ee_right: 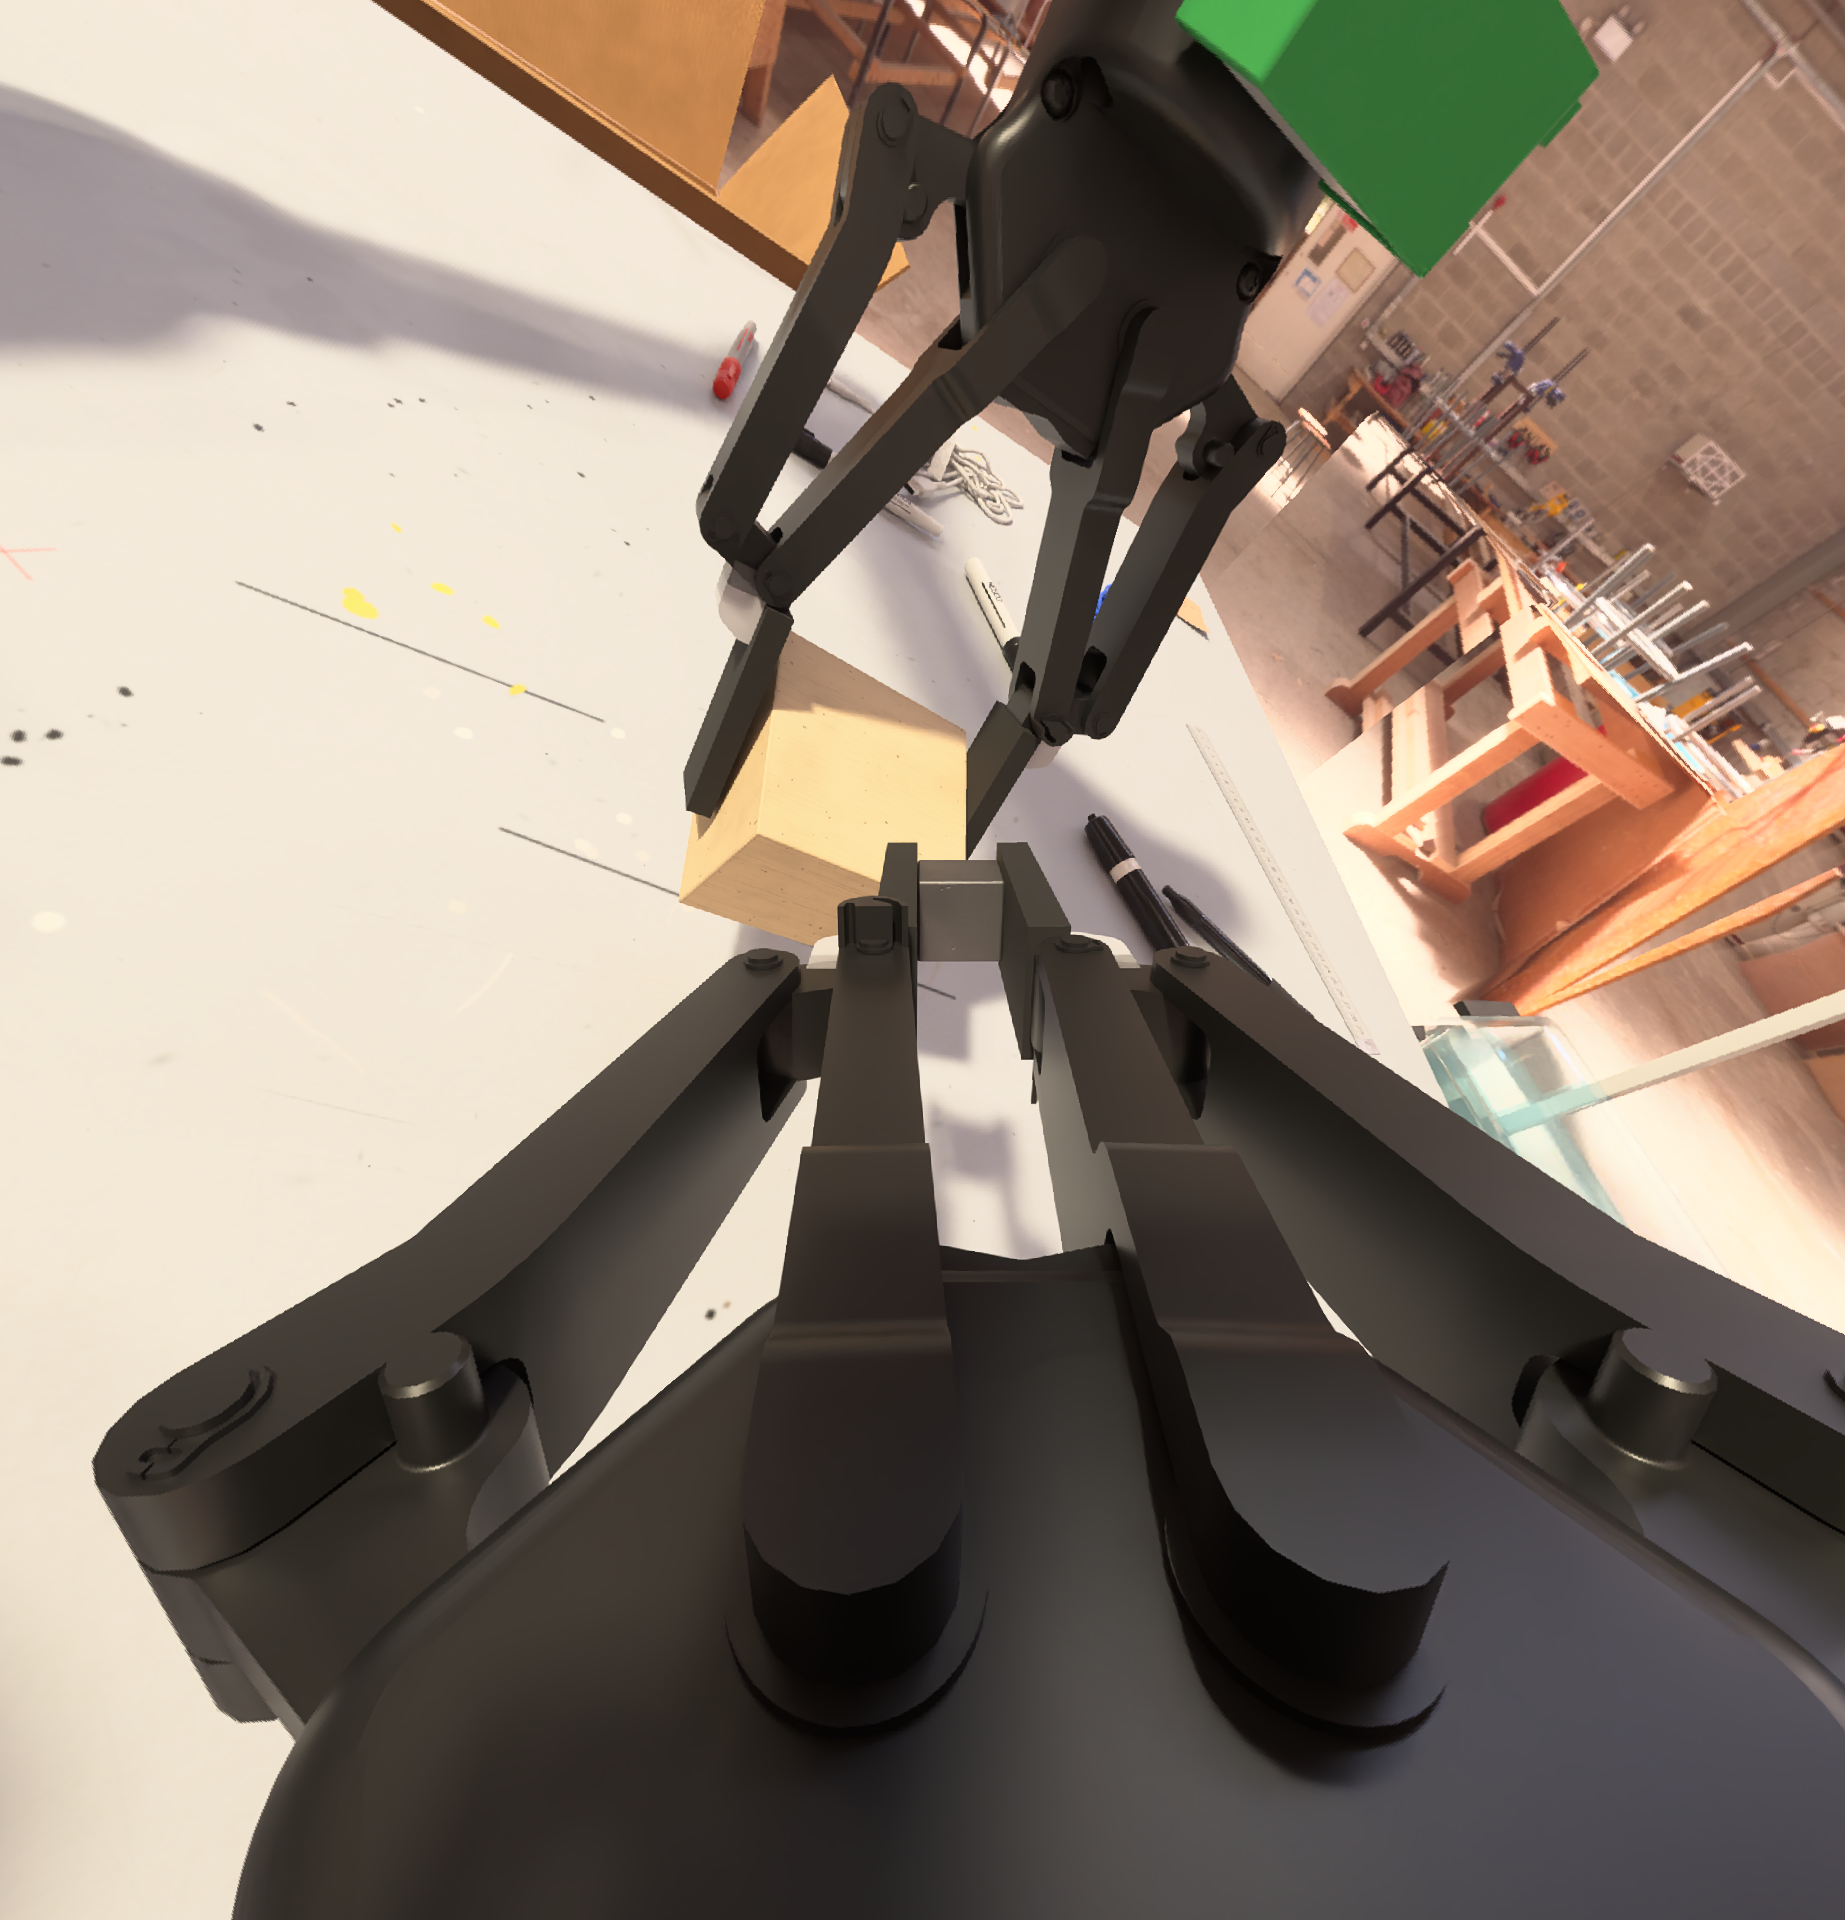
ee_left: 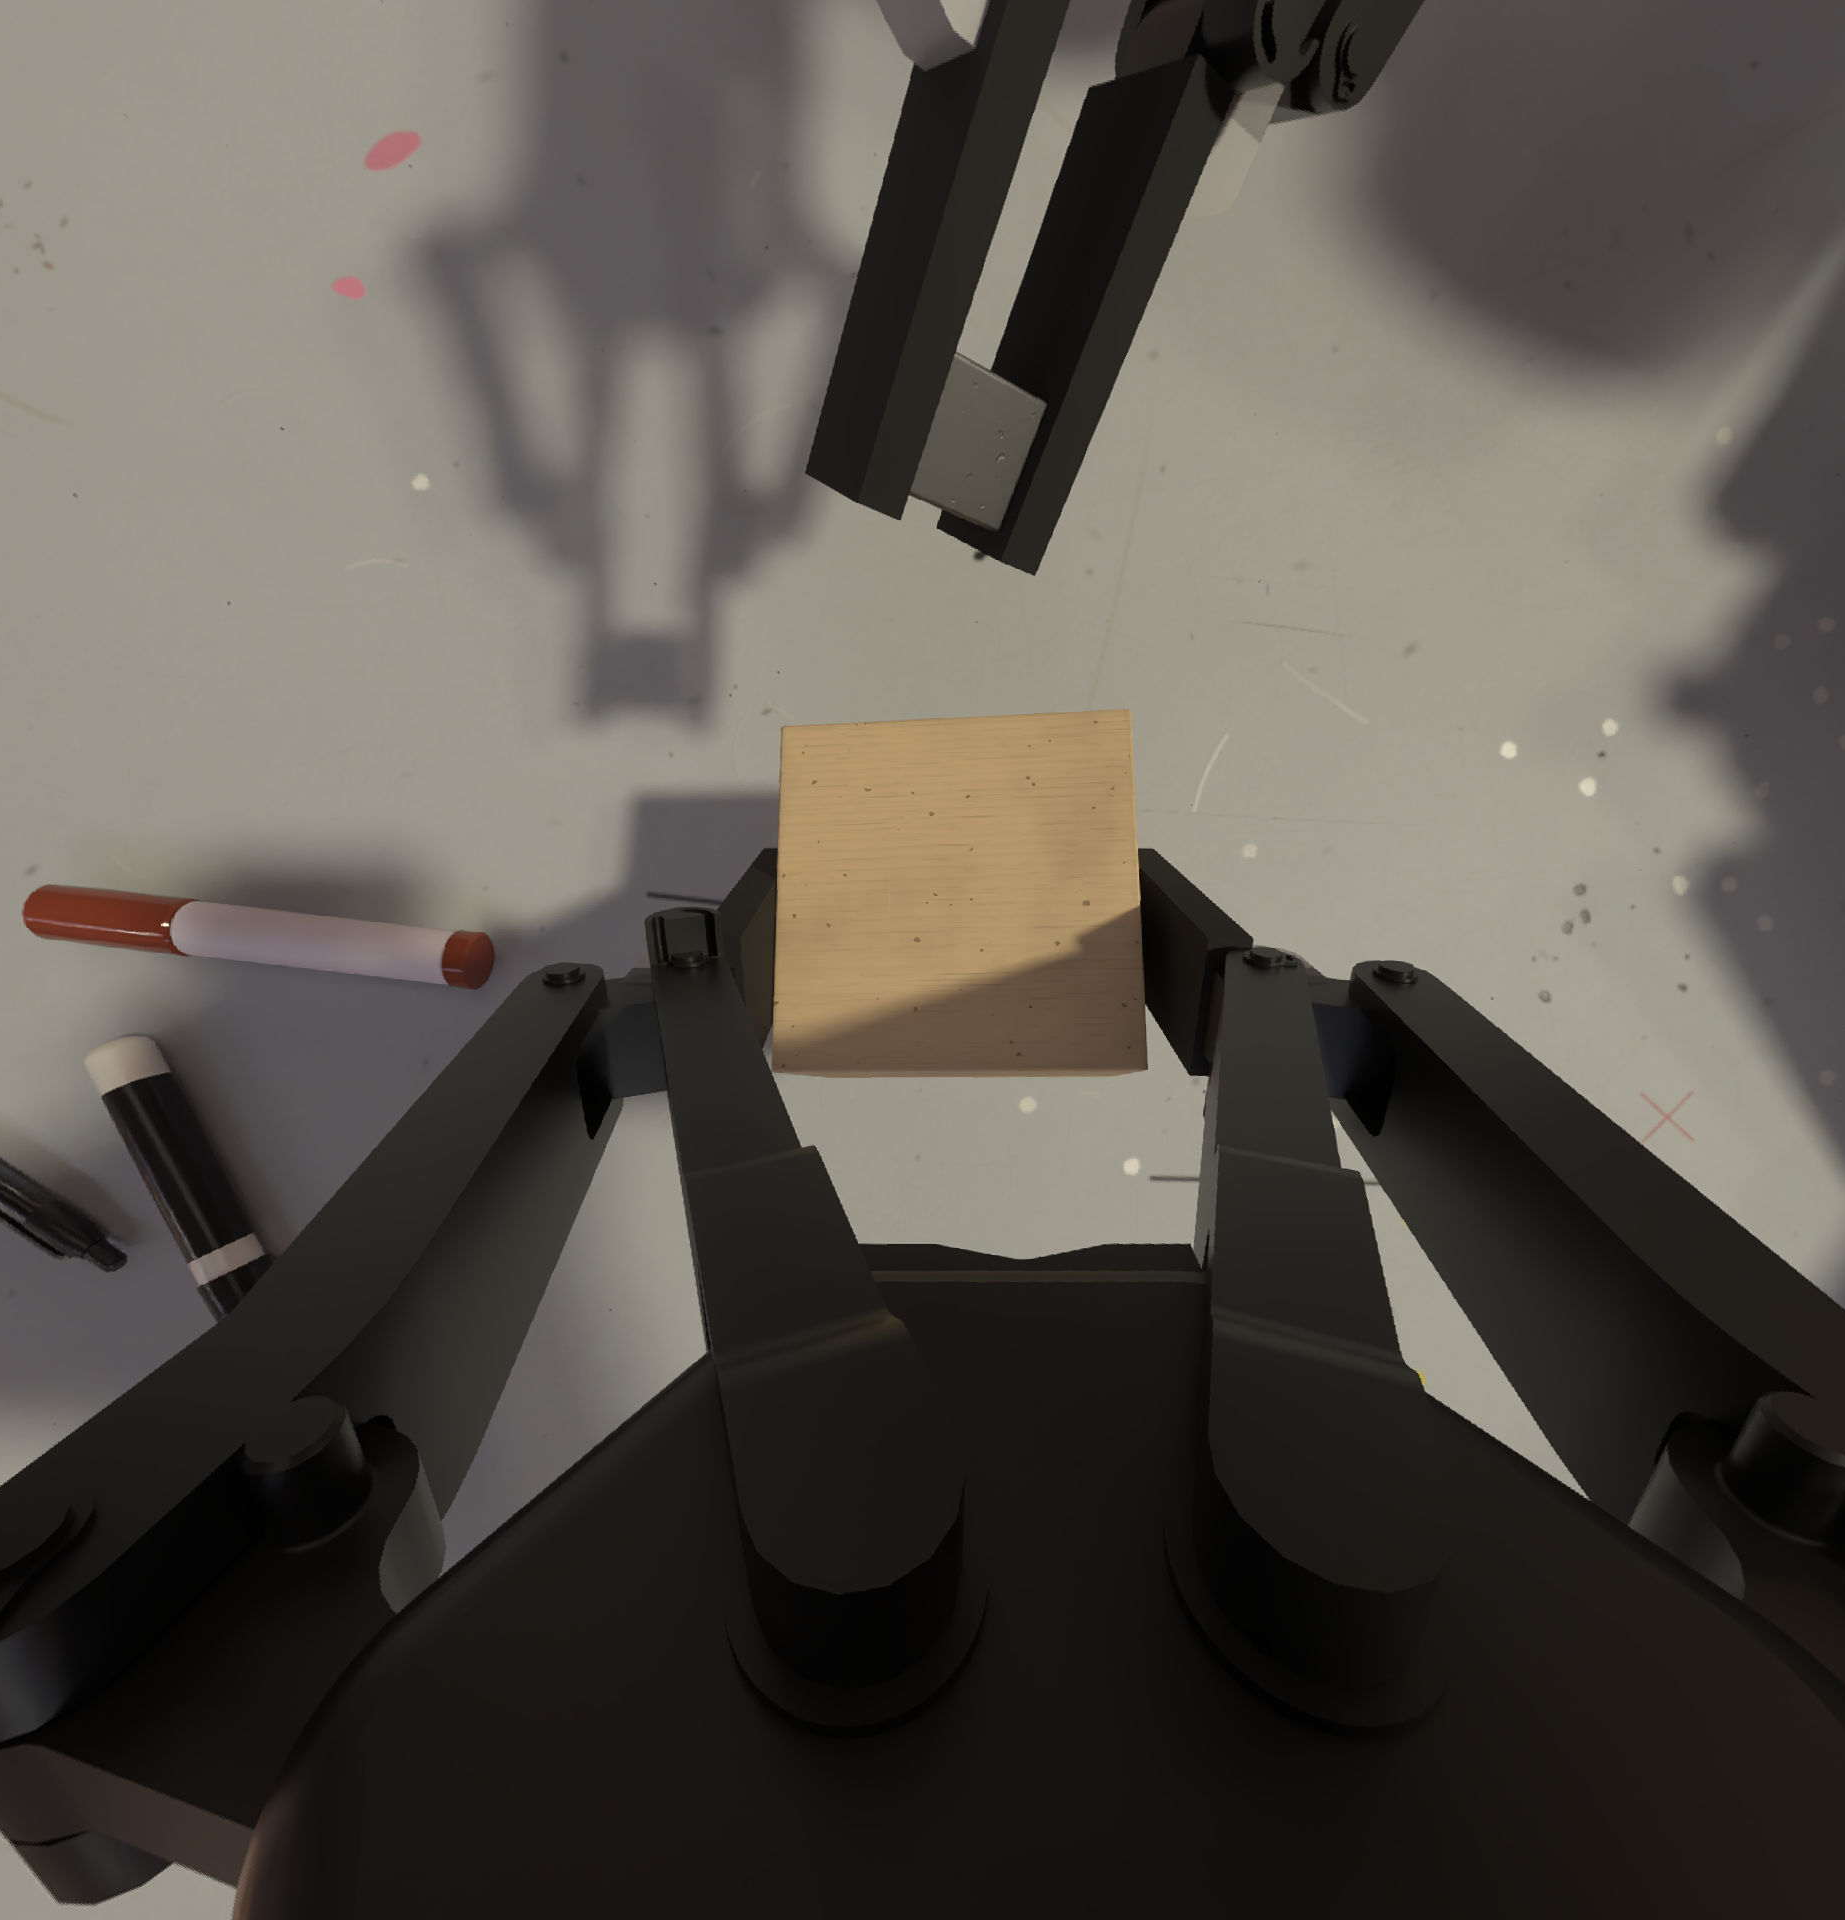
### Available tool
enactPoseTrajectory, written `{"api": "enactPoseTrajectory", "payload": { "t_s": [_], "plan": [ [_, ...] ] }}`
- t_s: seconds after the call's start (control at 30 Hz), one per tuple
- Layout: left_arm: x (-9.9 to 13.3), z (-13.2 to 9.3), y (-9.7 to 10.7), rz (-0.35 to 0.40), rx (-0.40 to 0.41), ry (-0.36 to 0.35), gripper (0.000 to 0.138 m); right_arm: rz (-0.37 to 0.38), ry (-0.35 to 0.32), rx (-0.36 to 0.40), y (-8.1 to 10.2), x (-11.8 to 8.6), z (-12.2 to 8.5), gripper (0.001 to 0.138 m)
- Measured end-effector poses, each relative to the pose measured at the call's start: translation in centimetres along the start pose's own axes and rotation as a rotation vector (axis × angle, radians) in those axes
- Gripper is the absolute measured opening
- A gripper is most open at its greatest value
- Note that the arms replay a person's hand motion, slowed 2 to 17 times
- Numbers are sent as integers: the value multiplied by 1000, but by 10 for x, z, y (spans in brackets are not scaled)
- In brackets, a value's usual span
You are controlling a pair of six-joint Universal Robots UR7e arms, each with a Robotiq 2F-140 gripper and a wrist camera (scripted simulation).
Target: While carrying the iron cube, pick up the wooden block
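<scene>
1. The left gripper point(ee_left: 959, 935) was clamped on the wooden block point(ee_left: 959, 894), one finger pressed against each side face, the block's pale top turned to the wrist camera.

2. In the right wrist view, the same left gripper point(ee_right: 845, 769) reached down from above, its fingers straddling the wooden block point(ee_right: 845, 790); the block's lower corner sat at or just above the white table point(ee_right: 274, 831), and contact with the surface could not be confirmed.

3. The right gripper point(ee_right: 959, 883) was closed on the iron cube point(ee_right: 959, 899), a small grey block pinched between its two fingertips and held clear of the table, just beside the wooden block.

4. From the left wrist camera, the right gripper point(ee_left: 965, 499) hung beyond the wooden block, the iron cube point(ee_left: 985, 447) showing between its dark fingers; its shadow fell on the tabletop point(ee_left: 274, 623) to the left.

5. A red-capped marker point(ee_left: 258, 935) lay on the table left of the left gripper, with a black marker point(ee_left: 175, 1164) near it, partly hidden behind the gripper's linkage.

6. A black pen point(ee_right: 1131, 878) and a metal ruler point(ee_right: 1271, 862) lay on the table to the right of the cube, and a heap of white chain point(ee_right: 975, 483) rested farther back.
</scene>
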State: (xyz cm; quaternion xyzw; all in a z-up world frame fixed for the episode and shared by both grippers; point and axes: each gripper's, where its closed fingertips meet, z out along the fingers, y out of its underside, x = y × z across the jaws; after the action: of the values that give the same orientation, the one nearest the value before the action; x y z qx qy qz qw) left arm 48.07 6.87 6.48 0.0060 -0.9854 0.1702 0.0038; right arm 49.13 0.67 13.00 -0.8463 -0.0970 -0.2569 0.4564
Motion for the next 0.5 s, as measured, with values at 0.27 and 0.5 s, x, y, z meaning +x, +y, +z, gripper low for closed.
{"api": "enactPoseTrajectory", "payload": {
  "t_s": [0.27, 0.5],
  "plan": [
    [1, 3, 3, 1, -19, 14, 81, -20, 5, -14, 0, -2, 2, 20],
    [1, 3, 2, -5, -13, 21, 81, -17, 7, -12, -1, -2, 2, 20]
  ]
}}
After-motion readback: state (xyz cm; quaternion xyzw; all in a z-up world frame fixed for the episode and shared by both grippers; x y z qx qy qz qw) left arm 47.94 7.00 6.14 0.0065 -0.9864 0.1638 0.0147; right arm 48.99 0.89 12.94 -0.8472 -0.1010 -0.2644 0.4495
